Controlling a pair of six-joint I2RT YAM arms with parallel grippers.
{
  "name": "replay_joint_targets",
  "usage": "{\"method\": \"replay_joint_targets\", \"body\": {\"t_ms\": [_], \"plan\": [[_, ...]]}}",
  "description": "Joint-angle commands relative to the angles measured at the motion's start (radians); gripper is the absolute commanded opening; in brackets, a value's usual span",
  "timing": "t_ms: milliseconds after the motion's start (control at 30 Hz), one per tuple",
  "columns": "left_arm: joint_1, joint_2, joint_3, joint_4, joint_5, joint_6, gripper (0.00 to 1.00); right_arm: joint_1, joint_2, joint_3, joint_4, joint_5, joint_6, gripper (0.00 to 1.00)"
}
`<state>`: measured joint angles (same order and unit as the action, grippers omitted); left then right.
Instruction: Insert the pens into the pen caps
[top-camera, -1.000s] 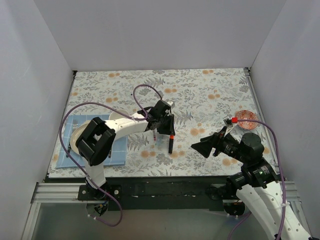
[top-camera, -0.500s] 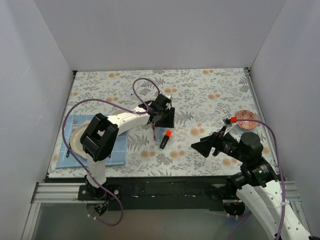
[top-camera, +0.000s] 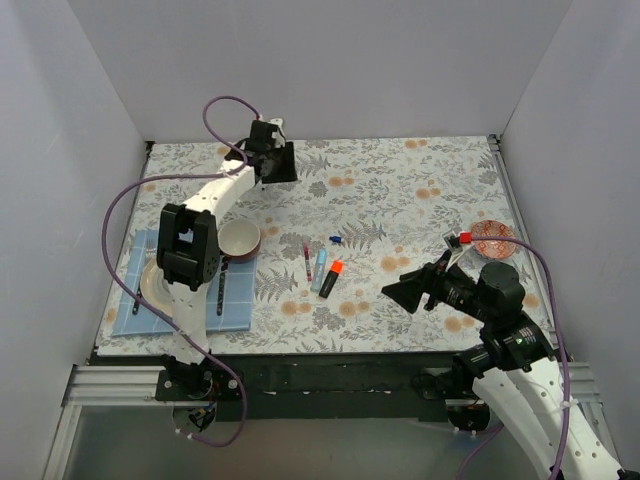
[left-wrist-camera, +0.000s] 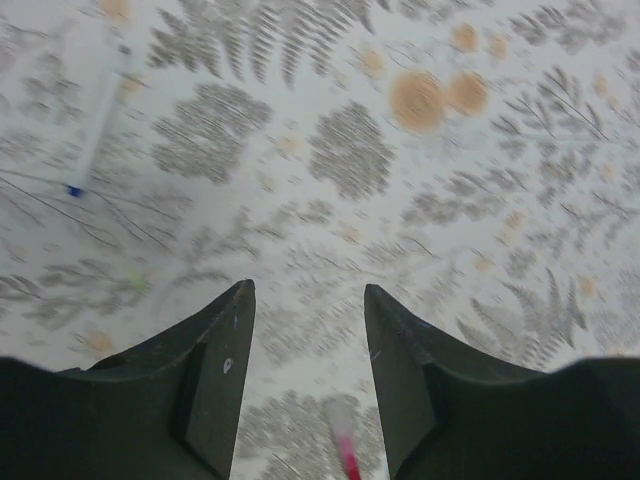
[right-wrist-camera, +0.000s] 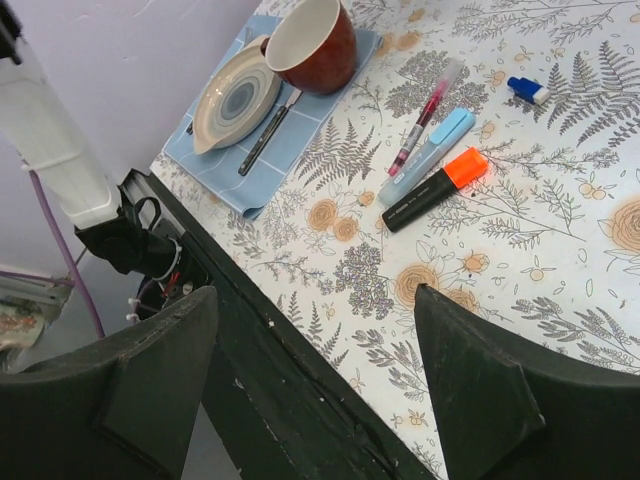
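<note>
Two grippers are being reported, both with fingers spread apart and nothing held. The left gripper (left-wrist-camera: 307, 290) is being held out over the far left of the table (top-camera: 420, 190). Blurred tablecloth and the end of a red pen are being framed between its fingers. The right gripper (right-wrist-camera: 313, 295) is being carried above the near edge, facing the pens.

Nearest to it, the black pen (right-wrist-camera: 435, 187) is being shown flat on the table, its orange end pointing far and slightly right. That end is being judged a cap already fitted. Just beside it on the left, the light blue pen (right-wrist-camera: 428, 153) is being shown parallel, its long axis likewise running near to far. Which end is carrying the nib cannot be told. A slim red pen (right-wrist-camera: 425, 115) is being shown next on the left. The dark blue cap (right-wrist-camera: 525, 90) is being shown beyond the light blue pen's far end, near it but apart.

The step in hand is being judged as picking up a white pen at the far left. A grip across the barrel at mid-length is being advised, with fingers slipped carefully between the close neighbours and the nib end left free. The cap's mouth is best being lined up with the pen's axis.
</note>
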<state>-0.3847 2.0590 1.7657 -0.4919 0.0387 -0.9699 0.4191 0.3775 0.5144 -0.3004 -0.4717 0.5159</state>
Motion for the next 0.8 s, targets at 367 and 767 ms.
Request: {"method": "replay_joint_targets", "body": {"t_ms": [367, 767], "plan": [[0.231, 0.388, 0.434, -0.126, 0.139, 0.191, 0.47, -0.002, 0.066, 0.013, 0.113, 0.047, -0.022, 0.84], [0.218, 0.406, 0.325, -0.128, 0.078, 0.309, 0.35, -0.002, 0.097, 0.012, 0.156, 0.03, -0.004, 0.83]]}}
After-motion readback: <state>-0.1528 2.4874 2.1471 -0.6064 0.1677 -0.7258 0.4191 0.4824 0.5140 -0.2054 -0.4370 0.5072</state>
